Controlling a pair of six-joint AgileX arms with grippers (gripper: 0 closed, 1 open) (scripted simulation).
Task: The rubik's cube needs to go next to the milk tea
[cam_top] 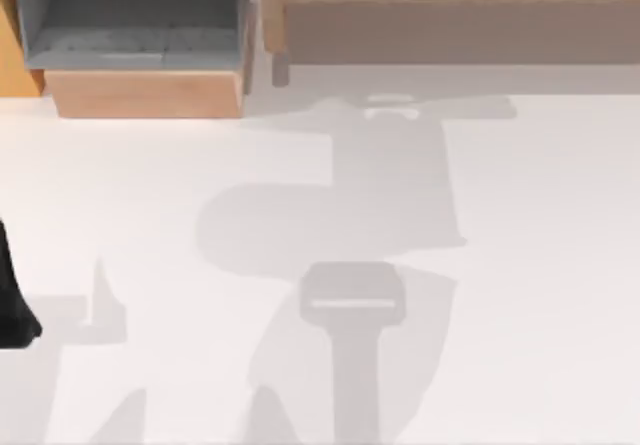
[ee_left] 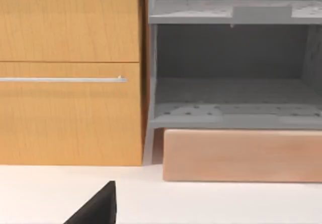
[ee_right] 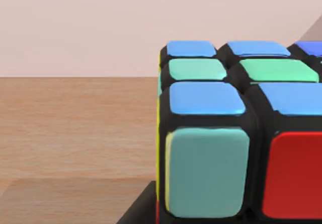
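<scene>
Rubik's cube (ee_right: 236,133): close before the right wrist camera, above a wooden surface (ee_right: 75,133); blue and green stickers on its upper face, pale teal and red ones on the near side, a yellow edge at the corner. No letters or logo can be read on any sticker.
Right gripper: a dark edge (ee_right: 138,209) at the foot of the cube may be one of its fingers; I cannot tell how far the fingers are spread or whether they grip the cube.
Left arm: a black part (cam_top: 12,305) at the left edge of the white table (cam_top: 540,265), in front of the grey shelf unit (cam_top: 135,15).
Left gripper: one dark tip (ee_left: 98,206) over the table, facing the shelf unit; its opening cannot be told.
Shelf unit: grey compartments (ee_left: 231,78) beside a wooden drawer front with a metal bar handle (ee_left: 63,79); no label on it.
Table: grey shadows of the arms, right of the shelf unit.
</scene>
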